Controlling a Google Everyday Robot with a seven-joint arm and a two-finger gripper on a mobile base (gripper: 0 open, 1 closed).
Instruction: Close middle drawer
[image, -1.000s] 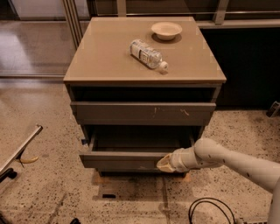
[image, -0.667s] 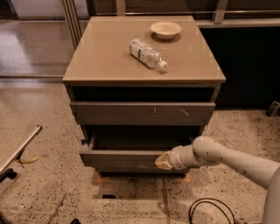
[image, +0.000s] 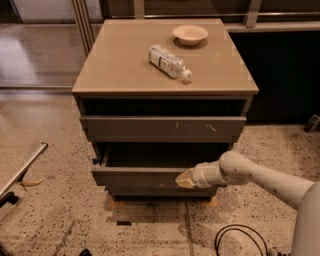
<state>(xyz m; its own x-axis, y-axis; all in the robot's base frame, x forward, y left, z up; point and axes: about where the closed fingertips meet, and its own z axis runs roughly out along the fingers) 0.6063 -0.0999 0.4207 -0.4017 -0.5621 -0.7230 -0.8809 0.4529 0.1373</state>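
The middle drawer of the grey-brown cabinet stands pulled out part way, its plain front below the scratched top front. Its inside is dark and mostly hidden. My gripper, at the end of the white arm coming from the lower right, presses against the right part of the drawer's front. A narrower plain front sits just under the open drawer, near the floor.
A clear plastic bottle lies on its side on the cabinet top, with a shallow bowl behind it. A black cable loops on the speckled floor at lower right. A metal bar slants at the left.
My gripper and arm have moved left and inward against the drawer front, and the drawer has slid in a little.
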